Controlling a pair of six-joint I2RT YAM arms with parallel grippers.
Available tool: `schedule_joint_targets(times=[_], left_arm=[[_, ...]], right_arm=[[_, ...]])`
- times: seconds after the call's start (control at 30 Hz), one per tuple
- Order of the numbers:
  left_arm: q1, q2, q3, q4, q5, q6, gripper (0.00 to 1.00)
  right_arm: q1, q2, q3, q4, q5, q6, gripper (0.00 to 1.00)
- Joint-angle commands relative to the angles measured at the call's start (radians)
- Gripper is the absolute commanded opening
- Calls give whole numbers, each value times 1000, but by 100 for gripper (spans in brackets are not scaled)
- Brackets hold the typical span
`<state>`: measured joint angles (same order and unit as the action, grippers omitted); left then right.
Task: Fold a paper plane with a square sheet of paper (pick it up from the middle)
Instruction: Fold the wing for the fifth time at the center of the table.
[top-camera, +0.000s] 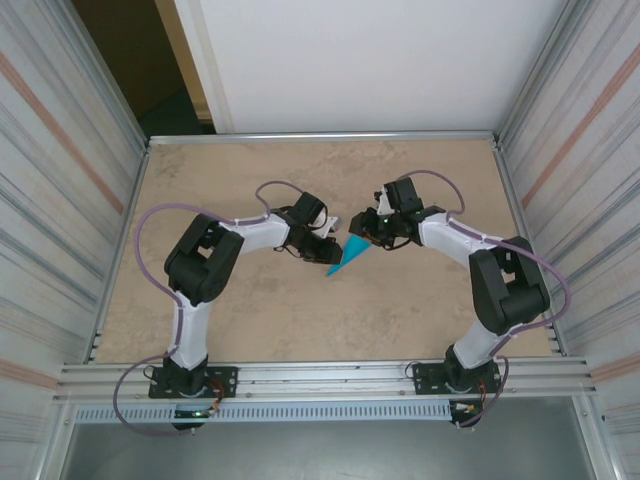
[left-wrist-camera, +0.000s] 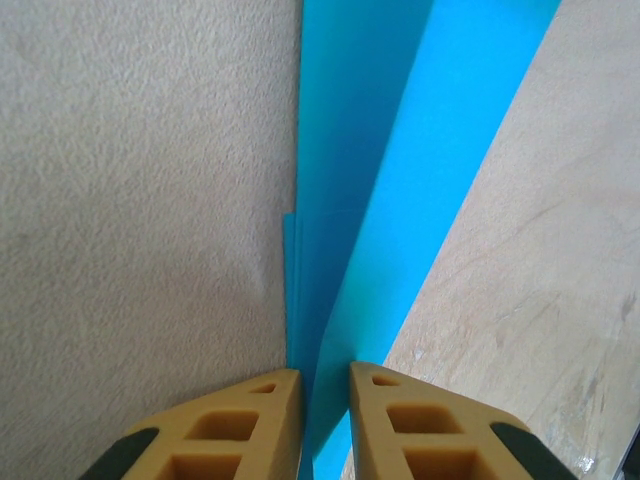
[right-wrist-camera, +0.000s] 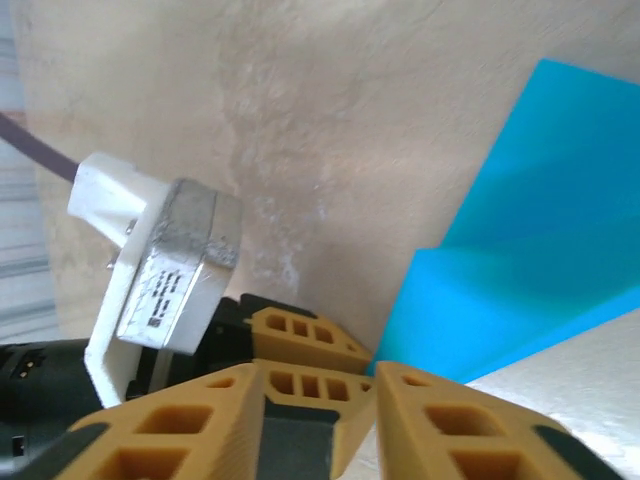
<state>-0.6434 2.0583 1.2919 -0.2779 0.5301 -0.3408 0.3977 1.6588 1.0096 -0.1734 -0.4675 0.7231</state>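
Two arms start from the near edge of the table and bend inward, so that both tools meet over its middle. Nearest lies the sharp tip of the paper plane, a teal dart that points near-left and widens toward the far right. Whether it rests on the wood or hangs just above it cannot be told. The left gripper, reaching in from the left, is closed narrowly on the plane: in its wrist view the layered blue edge runs straight between the fingers. The right gripper, on the far-right side, stands with its jaws narrow at the plane's wide corner, but whether paper is pinched there cannot be told. By judgement the piece is very light, thin and limp away from its folds, smooth enough to slide between pads, and easily dented or torn. The best hold is therefore along the stacked centre fold, near mid-length, never at the tip.
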Motion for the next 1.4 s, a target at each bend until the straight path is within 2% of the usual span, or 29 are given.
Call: schedule_joint_targets(times=[0.0,0.17,0.37,1.37], left_arm=[[-13,102,-34,-84,-126,-1,22],[-15,100,-39,-84,-130,-3,22],[-15,100,-40,-83,-128,-6,22],[-16,106,-38,-86,-126,-7,21]], right_arm=[[18,43,7,26,-22,-14,25],[17,84,-4,62,-4,7,18],[12,141,6,66,-20,14,14],[2,238,1,55,-18,18,12]])
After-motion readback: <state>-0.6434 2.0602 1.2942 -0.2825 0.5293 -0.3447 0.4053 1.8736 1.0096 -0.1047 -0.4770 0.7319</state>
